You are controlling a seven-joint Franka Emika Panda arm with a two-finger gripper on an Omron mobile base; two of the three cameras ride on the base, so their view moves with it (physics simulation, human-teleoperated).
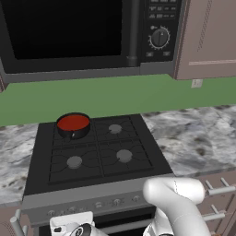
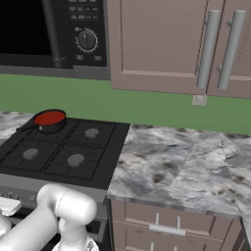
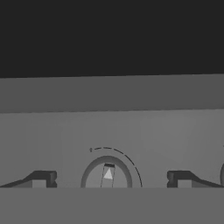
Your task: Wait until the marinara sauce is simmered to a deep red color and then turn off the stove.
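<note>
Filling a small black pot (image 1: 73,126) on the back-left burner, the sauce (image 1: 73,122) showed strong red. The stove (image 1: 99,152) sat in a marbled counter (image 1: 203,138) under a microwave (image 1: 69,32).

Gripper (image 3: 110,178): low at the stove's grey front panel, fingertips (image 3: 41,178) wide apart, holding nothing, straddling one knob (image 3: 106,175) without touching it.

Risks, judged: whether this knob serves the pot's burner could not be told, so a turn might leave the flame on; closing off-centre could let the tips slip off the knob; acting before the red deepened would end the simmer early.

Writing: none legible; knob bore a white pointer and dashed arc.
</note>
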